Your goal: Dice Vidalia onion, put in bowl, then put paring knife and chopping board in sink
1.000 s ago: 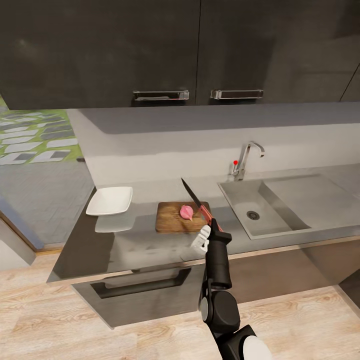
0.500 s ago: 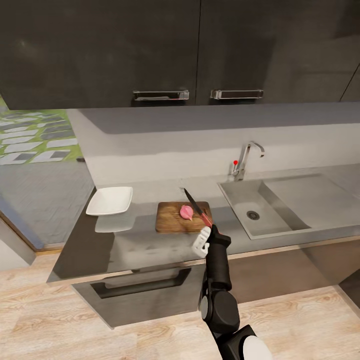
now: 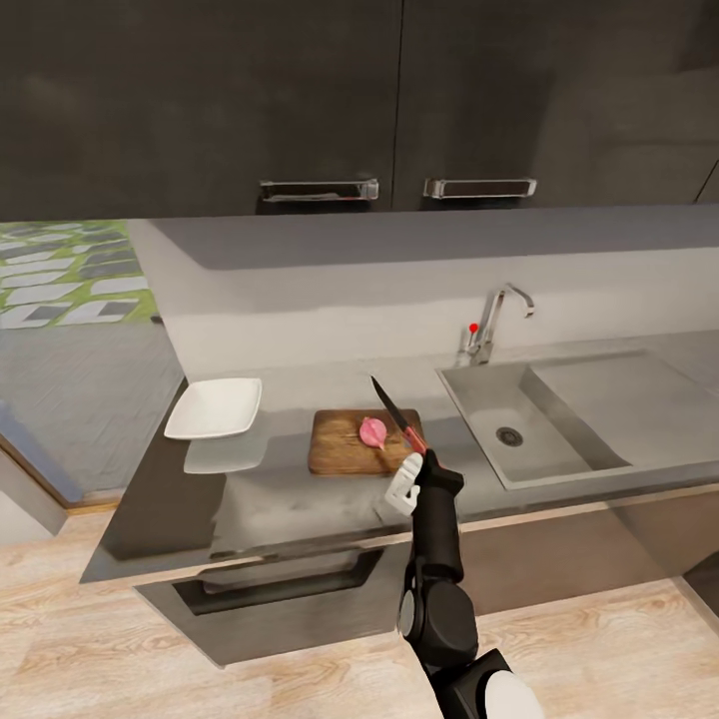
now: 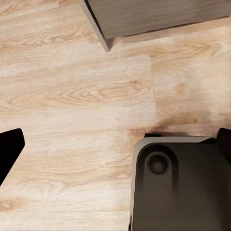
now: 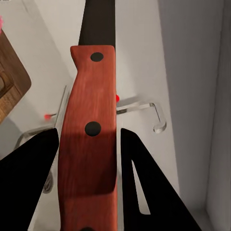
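Knife: the knife [image 3: 391, 406] is clamped by its red handle in the right gripper [image 3: 411, 465], blade slanting up and away to the left.
Onion: the onion [image 3: 372, 431] is seen whole on the board [image 3: 340, 444], just left of the blade.
Left gripper: empty, over the floor.
Change: the blade has come down and is still low; the camera has shifted slightly.

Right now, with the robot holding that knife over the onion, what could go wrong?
The Vidalia onion is round and loose on the chopping board, so it might roll away when the paring knife in the right gripper pushes down. Pieces could also spill onto the countertop. The board is unheld and may slide.
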`<state>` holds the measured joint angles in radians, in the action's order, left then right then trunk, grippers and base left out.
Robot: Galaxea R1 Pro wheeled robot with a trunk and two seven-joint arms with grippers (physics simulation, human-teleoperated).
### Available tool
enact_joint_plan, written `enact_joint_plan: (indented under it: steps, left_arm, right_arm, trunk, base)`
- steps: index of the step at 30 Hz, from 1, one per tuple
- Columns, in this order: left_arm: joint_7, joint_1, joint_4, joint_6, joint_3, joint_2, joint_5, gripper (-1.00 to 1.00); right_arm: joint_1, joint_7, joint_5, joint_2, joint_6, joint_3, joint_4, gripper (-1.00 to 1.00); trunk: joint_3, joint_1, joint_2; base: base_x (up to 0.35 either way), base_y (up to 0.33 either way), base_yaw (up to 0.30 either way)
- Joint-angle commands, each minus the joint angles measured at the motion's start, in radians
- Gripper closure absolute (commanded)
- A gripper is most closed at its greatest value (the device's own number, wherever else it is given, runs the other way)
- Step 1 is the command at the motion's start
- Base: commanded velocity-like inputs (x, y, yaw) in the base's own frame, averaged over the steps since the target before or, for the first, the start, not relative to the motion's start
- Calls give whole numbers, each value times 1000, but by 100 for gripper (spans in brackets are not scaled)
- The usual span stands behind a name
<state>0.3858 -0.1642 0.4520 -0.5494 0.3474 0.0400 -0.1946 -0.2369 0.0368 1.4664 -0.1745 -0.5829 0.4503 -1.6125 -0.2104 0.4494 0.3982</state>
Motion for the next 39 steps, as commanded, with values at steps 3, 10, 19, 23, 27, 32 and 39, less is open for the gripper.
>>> enact_joint_plan:
  steps: [3,10,19,23,27,32,39]
  left_arm:
    - [5,0,2,-2,9,1,-9,-100]
    - [4,-2,-4,-8,12,7,-4,-100]
    - [4,-2,1,-18,12,18,0,-100]
    - [4,-3,2,-18,12,18,0,-100]
    - [4,-3,2,-18,12,18,0,-100]
    - [4,-3,2,-18,12,18,1,-100]
    - [4,-2,1,-18,12,18,0,-100]
  right_arm:
    - [-1,2,4,0,-6,28,0,100]
    - [-7,-5,10,0,-6,55,-2,100]
    - [-55,-8,42,15,0,52,10,100]
    - [-50,15,62,31,0,51,4,100]
    - [-49,38,66,32,0,50,0,100]
    - [-49,66,67,32,0,46,-4,100]
    - [-50,107,68,33,0,45,-6,100]
  trunk:
    - [-2,1,2]
    - [-2,1,2]
    - [-2,1,2]
    - [-2,1,2]
    - [-2,1,2]
    - [-2,1,2]
    - [-2,1,2]
  base:
    - [11,0,0]
    - [1,0,0]
    - [0,0,0]
    - [0,0,0]
    - [0,0,0]
    - [0,0,0]
    - [0,0,0]
